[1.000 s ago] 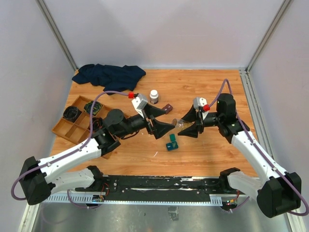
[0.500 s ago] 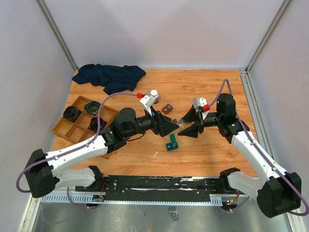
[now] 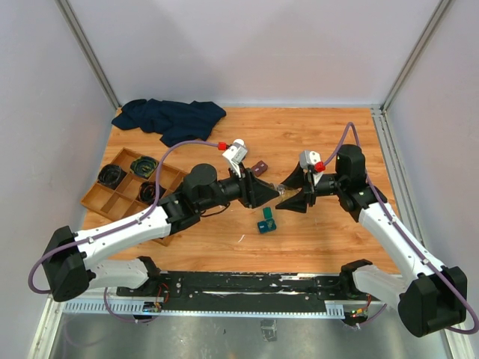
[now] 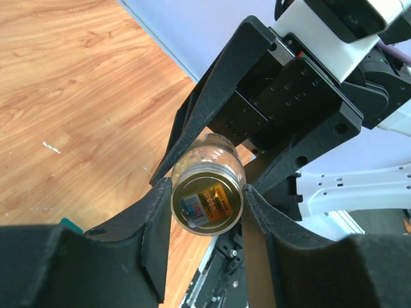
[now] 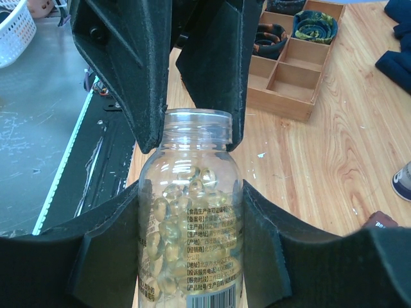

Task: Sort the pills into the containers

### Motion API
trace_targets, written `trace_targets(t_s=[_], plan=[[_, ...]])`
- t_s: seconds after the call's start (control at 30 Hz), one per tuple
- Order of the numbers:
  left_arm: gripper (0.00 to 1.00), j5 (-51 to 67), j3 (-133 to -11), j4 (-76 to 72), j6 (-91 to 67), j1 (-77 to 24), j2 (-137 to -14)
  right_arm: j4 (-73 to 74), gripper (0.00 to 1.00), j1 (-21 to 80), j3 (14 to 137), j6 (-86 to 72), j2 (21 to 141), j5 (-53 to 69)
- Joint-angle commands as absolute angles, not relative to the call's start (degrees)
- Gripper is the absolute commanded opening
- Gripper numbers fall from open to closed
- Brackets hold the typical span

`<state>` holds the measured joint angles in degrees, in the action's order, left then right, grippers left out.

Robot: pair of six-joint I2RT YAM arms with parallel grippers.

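Above the middle of the wooden table a clear pill bottle lies sideways in the air between the two arms. The right gripper pinches it around the labelled body, one finger pressed to each side. Inside it are pale yellow translucent capsules, heaped toward the end that the right gripper holds.

The left gripper meets the bottle from the left. Its fingers have closed onto the neck end and touch the rim on both sides in the wrist views. That end shows a round gold face with a small printed label.

The teal case sits on the table just near of the bottle, below the two grippers and apart from both. One part of it seems to stand up from the other, but it is too small to be sure.

A small brown object lies just far of the left gripper. At the left edge stands a wooden compartment tray with dark coiled things in some cells, and a dark blue cloth is bunched in the far left corner
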<state>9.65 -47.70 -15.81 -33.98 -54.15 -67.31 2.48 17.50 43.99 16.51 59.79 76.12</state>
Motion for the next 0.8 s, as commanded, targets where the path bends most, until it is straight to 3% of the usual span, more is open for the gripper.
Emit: trace_targets(t_s=[0.0,0.1,0.17,0.33,0.57,0.63,0.77], plan=[[0.27,9.93,-49.83,-14.54,-32.35,-54.43,-67.73,2.24,0.01,16.80,45.46,16.03,59.28,76.46],[0.02,10.11,-49.75,-14.44,-31.47,-54.48,-67.63,2.20,0.01,16.81,45.36,16.08,59.20,76.36],[0.00,9.79,-49.54,-14.20,-30.93,-54.44,-67.39,2.24,0.07,16.87,45.33,16.14,59.18,76.25],[0.00,9.01,-48.48,-14.26,-29.20,-54.27,-66.32,2.22,0.51,16.84,45.10,16.15,59.17,76.20],[0.00,9.33,-46.28,-14.40,-30.05,-52.56,-65.25,2.39,0.91,16.81,45.14,16.12,59.44,76.16],[0.00,8.82,-45.62,-13.97,-29.99,-51.94,-64.82,2.63,0.99,16.79,45.14,16.25,59.52,75.92],[0.00,3.83,-44.48,-9.38,-27.86,-49.66,-63.58,6.02,0.99,16.69,46.31,19.26,59.63,74.96]])
